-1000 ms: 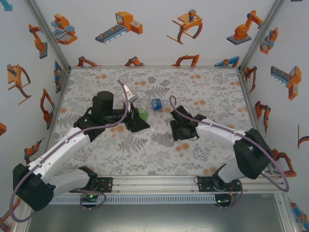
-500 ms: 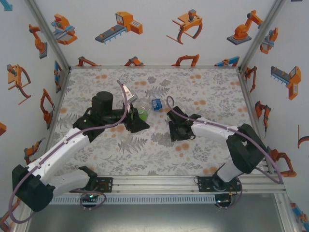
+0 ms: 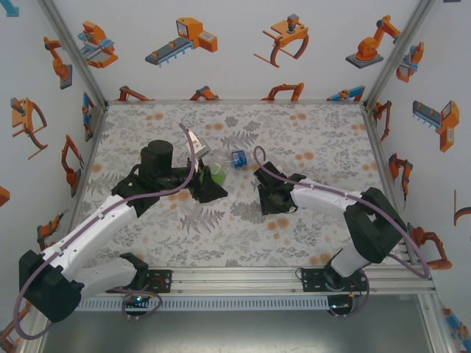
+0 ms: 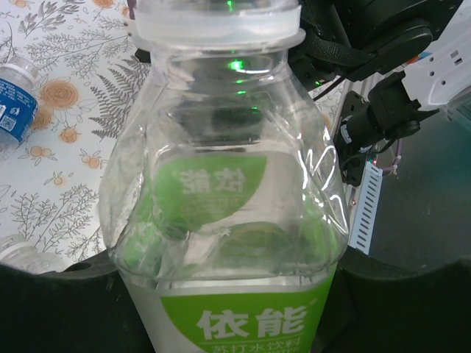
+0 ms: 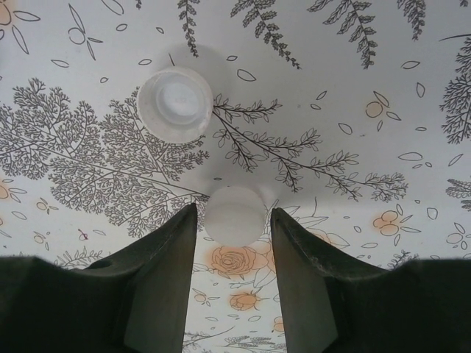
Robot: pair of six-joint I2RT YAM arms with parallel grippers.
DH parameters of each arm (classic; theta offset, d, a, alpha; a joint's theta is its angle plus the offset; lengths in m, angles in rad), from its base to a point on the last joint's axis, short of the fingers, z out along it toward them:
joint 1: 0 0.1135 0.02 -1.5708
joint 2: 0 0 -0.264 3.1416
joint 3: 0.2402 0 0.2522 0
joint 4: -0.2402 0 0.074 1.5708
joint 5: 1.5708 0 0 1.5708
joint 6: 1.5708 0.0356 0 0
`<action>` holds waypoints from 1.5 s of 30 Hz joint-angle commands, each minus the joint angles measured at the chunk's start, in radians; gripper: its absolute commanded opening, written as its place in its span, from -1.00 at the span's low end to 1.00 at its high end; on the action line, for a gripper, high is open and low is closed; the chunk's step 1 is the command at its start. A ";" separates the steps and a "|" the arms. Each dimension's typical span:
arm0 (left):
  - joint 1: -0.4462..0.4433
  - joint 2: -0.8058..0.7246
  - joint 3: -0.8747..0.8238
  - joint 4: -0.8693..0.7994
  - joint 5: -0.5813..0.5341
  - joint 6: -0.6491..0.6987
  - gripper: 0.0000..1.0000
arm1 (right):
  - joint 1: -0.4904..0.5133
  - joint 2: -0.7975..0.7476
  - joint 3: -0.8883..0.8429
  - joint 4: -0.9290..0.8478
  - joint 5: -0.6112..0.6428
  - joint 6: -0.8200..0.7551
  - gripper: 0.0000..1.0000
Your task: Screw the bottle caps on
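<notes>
My left gripper (image 3: pixel 210 181) is shut on the green-labelled bottle (image 4: pixel 228 184), which fills the left wrist view; its white neck ring (image 4: pixel 218 26) is at the top edge and its mouth is cut off. The blue-labelled bottle (image 3: pixel 238 158) lies on the table just beyond it. In the right wrist view one white bottle cap (image 5: pixel 235 208) sits on the table between the tips of my right gripper (image 5: pixel 233 215), with a thin gap on each side. A second cap (image 5: pixel 175 104) lies hollow side up farther ahead to the left.
Part of a clear bottle (image 4: pixel 16 254) shows at the lower left of the left wrist view, with the blue-labelled bottle (image 4: pixel 15 103) above it. The floral table cover (image 3: pixel 309 132) is bare at the back right. Walls close off three sides.
My right arm has shifted a little to the left and its jaws have narrowed around the cap. The left arm and the green bottle have stayed put.
</notes>
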 commanded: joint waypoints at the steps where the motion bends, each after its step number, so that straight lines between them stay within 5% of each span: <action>1: -0.006 -0.018 -0.009 0.024 0.002 -0.007 -0.83 | 0.008 -0.004 -0.014 -0.009 0.027 0.011 -0.13; 29: -0.007 0.020 -0.001 0.024 0.002 0.013 -0.84 | 0.008 -0.001 -0.035 0.031 -0.007 0.014 -0.36; 37: -0.008 0.029 0.018 -0.145 -0.037 0.269 -0.85 | 0.009 -0.142 -0.030 0.046 -0.054 -0.115 -0.49; 45: -0.008 0.062 0.062 -0.205 -0.005 0.528 -0.86 | 0.008 -0.355 -0.010 0.057 -0.175 -0.427 -0.60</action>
